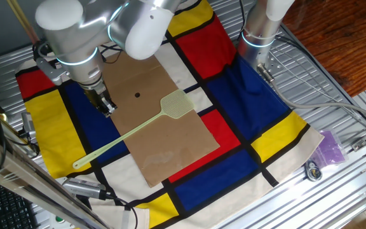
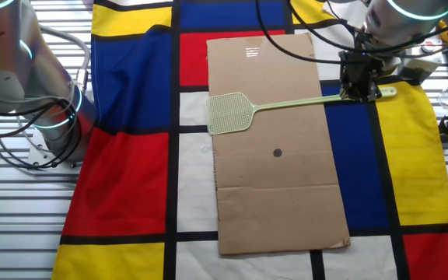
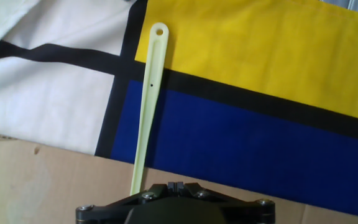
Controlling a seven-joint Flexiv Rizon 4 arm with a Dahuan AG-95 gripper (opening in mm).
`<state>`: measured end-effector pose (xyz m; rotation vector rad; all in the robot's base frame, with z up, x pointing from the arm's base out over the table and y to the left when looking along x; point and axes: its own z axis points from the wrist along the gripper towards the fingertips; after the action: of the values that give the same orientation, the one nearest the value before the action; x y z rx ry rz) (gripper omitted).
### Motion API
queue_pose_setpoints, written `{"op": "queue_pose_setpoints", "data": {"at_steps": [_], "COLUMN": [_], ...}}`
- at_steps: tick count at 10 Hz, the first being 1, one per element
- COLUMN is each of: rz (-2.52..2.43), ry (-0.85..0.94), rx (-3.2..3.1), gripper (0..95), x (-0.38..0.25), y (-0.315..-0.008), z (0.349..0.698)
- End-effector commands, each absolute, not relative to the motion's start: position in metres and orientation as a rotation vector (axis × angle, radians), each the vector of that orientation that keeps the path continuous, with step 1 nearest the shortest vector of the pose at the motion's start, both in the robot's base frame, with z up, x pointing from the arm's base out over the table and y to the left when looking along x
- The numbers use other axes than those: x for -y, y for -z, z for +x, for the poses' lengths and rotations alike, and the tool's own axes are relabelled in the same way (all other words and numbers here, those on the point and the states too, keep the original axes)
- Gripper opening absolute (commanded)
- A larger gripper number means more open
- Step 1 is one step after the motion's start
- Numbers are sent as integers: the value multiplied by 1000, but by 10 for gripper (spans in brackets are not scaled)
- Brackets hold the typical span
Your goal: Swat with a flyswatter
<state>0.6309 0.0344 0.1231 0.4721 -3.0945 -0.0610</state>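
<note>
The pale yellow-green plastic flyswatter (image 1: 138,127) lies flat, its square mesh head on the brown cardboard sheet (image 2: 274,148) and its long thin handle running out over the colour-block cloth covering the table (image 1: 354,117). The likeliest slip from here is a pinch that catches the narrow handle off-centre, so it pivots or skids instead of lifting. The black two-finger tool (image 2: 360,82) hangs over the handle's outer part; its fingers are closed and not touching the handle.

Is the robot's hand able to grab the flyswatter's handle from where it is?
Probably yes. The gripper hangs right over the handle of the flyswatter, which lies flat on the cardboard and cloth. Nothing covers the handle. The jaws are closed and must open first.
</note>
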Motion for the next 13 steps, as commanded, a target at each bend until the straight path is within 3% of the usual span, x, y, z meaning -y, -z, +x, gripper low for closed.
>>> {"op": "queue_pose_setpoints", "data": {"at_steps": [1, 2, 11, 12, 13], "rz": [503, 507, 428, 398, 364], "ry": [61, 62, 64, 78, 87], "rx": [3091, 3090, 3096, 3104, 3114], "gripper": [0, 190, 190, 380, 380], "x": [-38, -44, -70, -72, -75], "y": [-118, -113, -57, -46, -39], "z": [636, 640, 637, 635, 633]}}
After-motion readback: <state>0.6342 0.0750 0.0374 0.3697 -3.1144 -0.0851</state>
